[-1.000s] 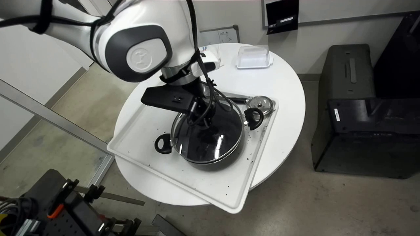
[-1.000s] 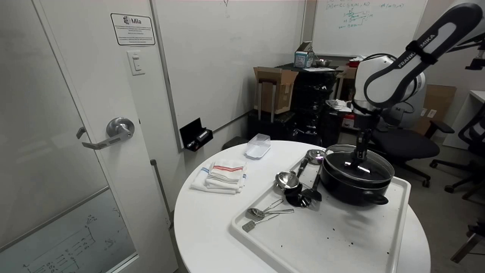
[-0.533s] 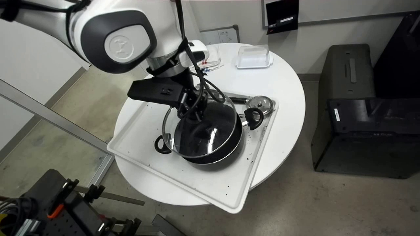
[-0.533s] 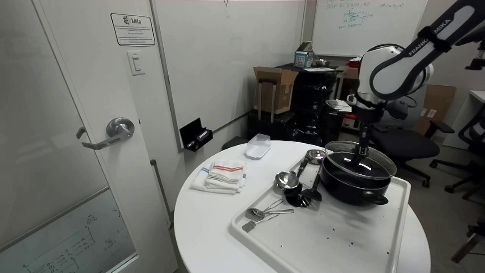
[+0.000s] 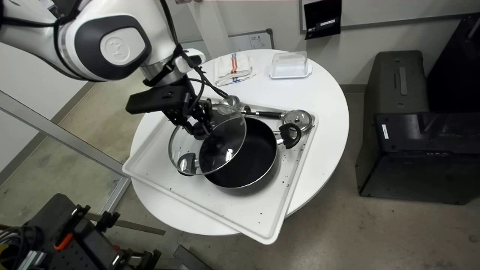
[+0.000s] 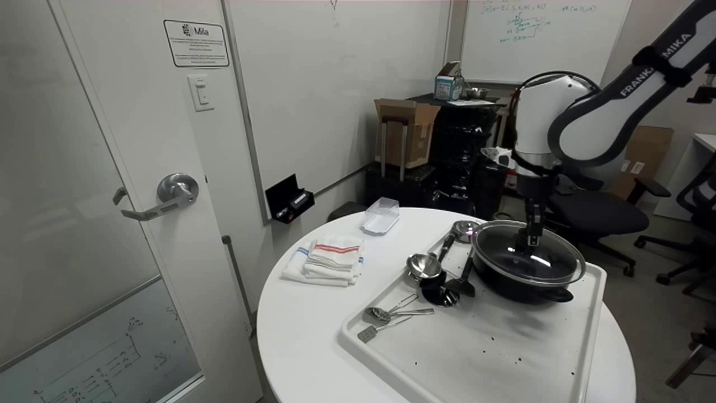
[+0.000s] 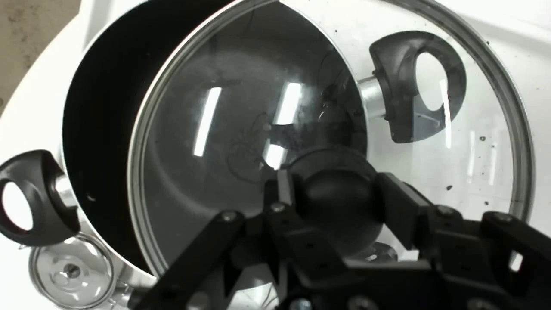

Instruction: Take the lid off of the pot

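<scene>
The lid (image 5: 223, 150) is a clear glass disc with a metal rim and a black knob. It is off-centre over the pot (image 5: 257, 157), above one side handle, leaving part of the dark interior uncovered. The wrist view also shows the lid (image 7: 232, 112) overlapping the pot (image 7: 103, 107). My gripper (image 7: 338, 189) is shut on the lid's knob (image 7: 340, 193). In both exterior views my gripper (image 5: 200, 129) (image 6: 531, 238) is at the knob. In an exterior view the lid (image 6: 498, 254) hides the opening of the black pot (image 6: 503, 285); whether they touch, I cannot tell.
The pot stands on a white tray (image 5: 258, 213) on a round white table (image 5: 330, 123). Metal cups (image 6: 424, 266), a black spatula (image 6: 461, 286) and small utensils (image 6: 386, 316) lie on the tray. Folded towels (image 6: 335, 254) and a transparent plastic box (image 6: 381, 215) stand beyond it.
My gripper and the lid have moved sideways, leftward in an exterior view, leaving the lid off-centre, still partly over the pot. The pot's interior now shows. The pot has not moved.
</scene>
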